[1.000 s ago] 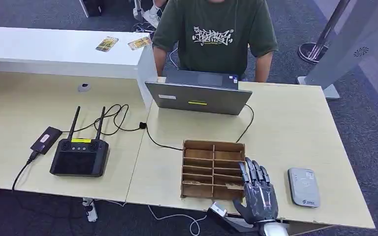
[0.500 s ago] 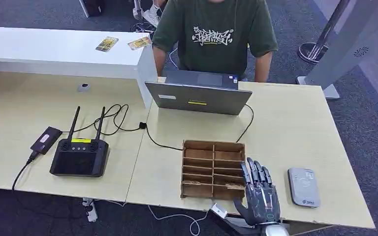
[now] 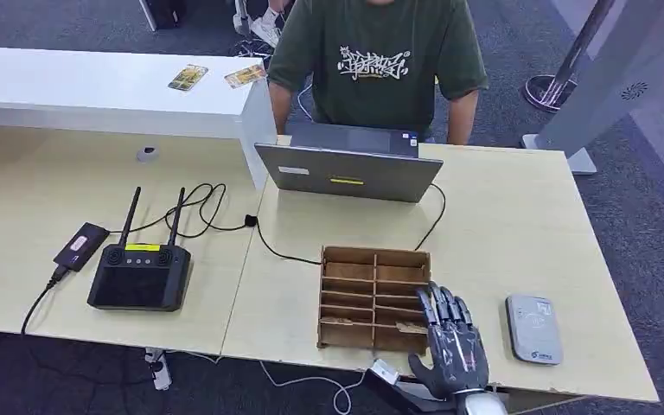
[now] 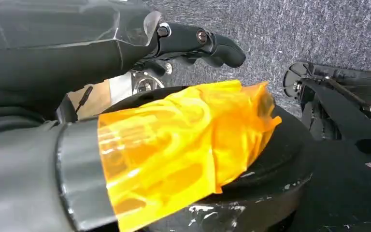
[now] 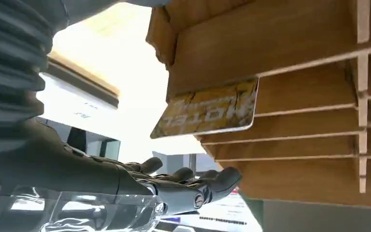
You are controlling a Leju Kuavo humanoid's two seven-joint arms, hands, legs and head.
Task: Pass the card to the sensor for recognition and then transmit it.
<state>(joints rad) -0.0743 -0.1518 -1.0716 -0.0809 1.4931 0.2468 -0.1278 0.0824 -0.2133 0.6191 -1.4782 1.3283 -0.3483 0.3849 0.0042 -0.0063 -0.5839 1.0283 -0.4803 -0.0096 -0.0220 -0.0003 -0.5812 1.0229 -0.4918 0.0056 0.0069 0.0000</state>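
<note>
A yellow card (image 5: 207, 113) printed with letters stands in a slot of the brown cardboard organizer (image 3: 372, 256), in the near right compartment (image 3: 410, 328). My right hand (image 3: 454, 346) hovers at the organizer's near right corner, fingers stretched out and apart, holding nothing. In the right wrist view its fingers (image 5: 193, 186) lie just beside the card without touching it. The grey card sensor (image 3: 533, 328) lies flat on the table to the right of my hand. My left hand (image 4: 198, 41) hangs over the floor, fingers extended, holding nothing.
A person in a green shirt (image 3: 379, 60) sits behind an open laptop (image 3: 350, 171) at the far side. A black controller with two antennas (image 3: 141, 275), a small black device (image 3: 80, 245) and cables lie to the left. Two cards (image 3: 188, 77) rest on the white counter.
My right hand has drawn back a little toward the table's front edge, staying open. The card and the sensor have not moved.
</note>
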